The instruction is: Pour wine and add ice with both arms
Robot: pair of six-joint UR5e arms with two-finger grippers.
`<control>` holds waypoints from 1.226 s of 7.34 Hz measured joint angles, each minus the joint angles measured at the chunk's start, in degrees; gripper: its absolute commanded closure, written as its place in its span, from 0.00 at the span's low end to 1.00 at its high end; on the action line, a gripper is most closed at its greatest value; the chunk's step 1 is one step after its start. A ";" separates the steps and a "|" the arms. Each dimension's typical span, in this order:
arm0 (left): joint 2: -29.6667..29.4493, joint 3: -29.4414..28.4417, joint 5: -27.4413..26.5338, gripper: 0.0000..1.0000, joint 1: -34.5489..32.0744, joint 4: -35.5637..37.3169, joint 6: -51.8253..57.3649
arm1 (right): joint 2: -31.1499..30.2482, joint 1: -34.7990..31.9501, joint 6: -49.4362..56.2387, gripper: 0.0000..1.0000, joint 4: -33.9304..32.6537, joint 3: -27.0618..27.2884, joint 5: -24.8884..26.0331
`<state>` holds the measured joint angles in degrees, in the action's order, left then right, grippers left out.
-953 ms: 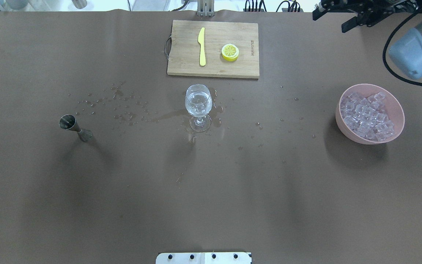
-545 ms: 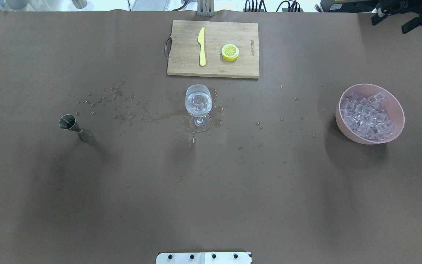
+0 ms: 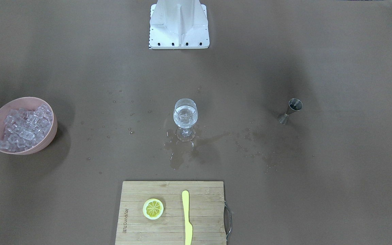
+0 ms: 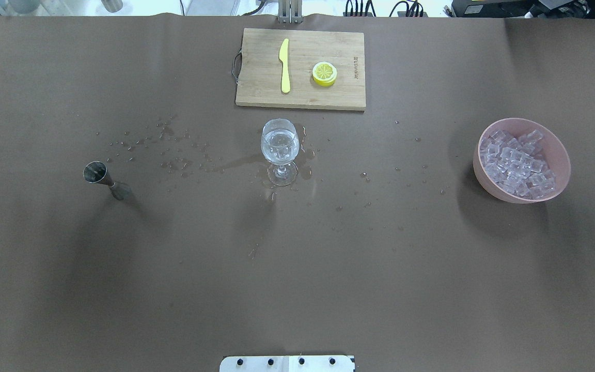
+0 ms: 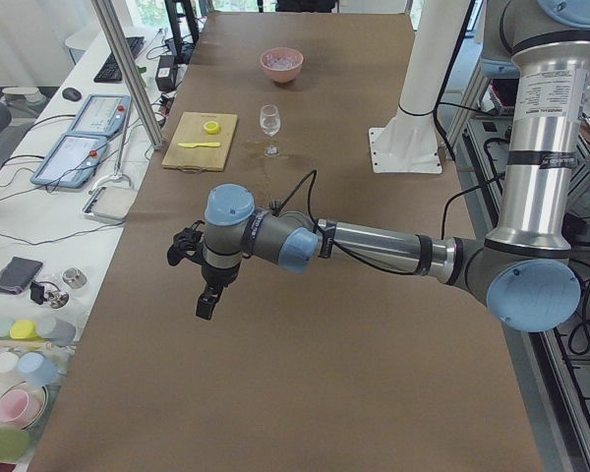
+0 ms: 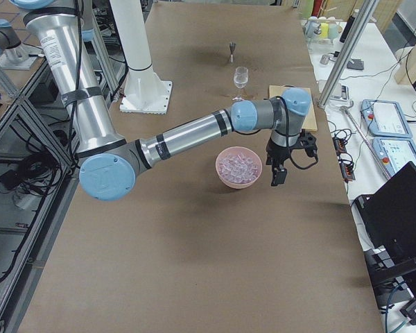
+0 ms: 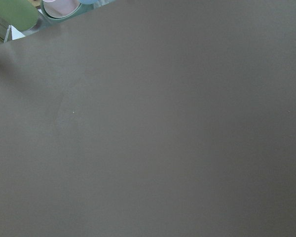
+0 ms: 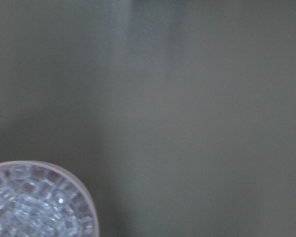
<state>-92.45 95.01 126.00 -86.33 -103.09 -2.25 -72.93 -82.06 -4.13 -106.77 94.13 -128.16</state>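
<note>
Glass (image 4: 280, 152) mid-worktop (image 4: 297, 268) already looks filled, so park your left arm (image 5: 374, 241) toward nine o'clock and your right arm (image 6: 187, 135) toward three, well clear; the jaws are wide open on both.

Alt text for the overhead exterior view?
A wine glass of clear liquid stands mid-table among spilled drops. Metal jigger at left, pink bowl of ice cubes at right, cutting board with knife and lemon slice beyond.

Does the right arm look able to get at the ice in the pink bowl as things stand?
Probably yes. In the exterior right view the right gripper hangs just beside the pink bowl, with nothing between them, and the ice lies uncovered on top.
</note>
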 measured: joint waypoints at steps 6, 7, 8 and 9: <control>4.71 0.05 7.96 0.02 -3.86 7.45 -2.71 | -11.95 -6.12 3.17 0.00 3.98 -0.46 -5.25; 4.90 0.92 8.74 0.02 -4.17 8.64 -2.92 | -12.81 -6.72 4.03 0.00 4.04 -0.48 -5.45; 4.94 1.35 9.01 0.02 -4.22 9.11 -2.99 | -13.48 -7.24 4.92 0.00 4.08 -0.64 -5.50; 4.77 1.30 9.07 0.02 -4.22 9.27 -3.01 | -13.91 -7.65 5.75 0.00 4.10 -0.89 -5.45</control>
<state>-87.68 96.31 135.06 -90.55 -93.82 -5.26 -86.84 -89.71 1.61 -102.67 93.24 -133.62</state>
